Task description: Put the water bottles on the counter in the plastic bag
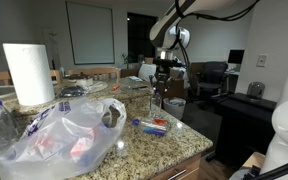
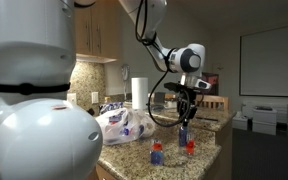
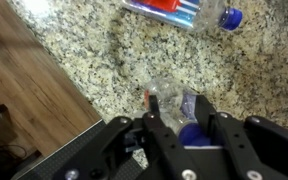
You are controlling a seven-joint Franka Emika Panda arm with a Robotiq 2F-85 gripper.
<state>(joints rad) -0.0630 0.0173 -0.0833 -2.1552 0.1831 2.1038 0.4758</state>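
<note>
Pincer (image 3: 179, 108) half-closed astride upright water bottle (image 3: 191, 132) (blue cap between jaws); firm hold unclear. Second bottle (image 3: 179, 10) lies on counter (image 3: 104, 50).

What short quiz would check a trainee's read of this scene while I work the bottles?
1. True or false: the paper towel roll stands upright on the counter.
2. In the wrist view, what sits between the fingers of the gripper? A) a bottle's blue cap B) the bag's handle C) nothing
3. Fill in: in the wrist view, the bottle at the top edge is ____ on its side.
Key: 1 true; 2 A; 3 lying.
</note>
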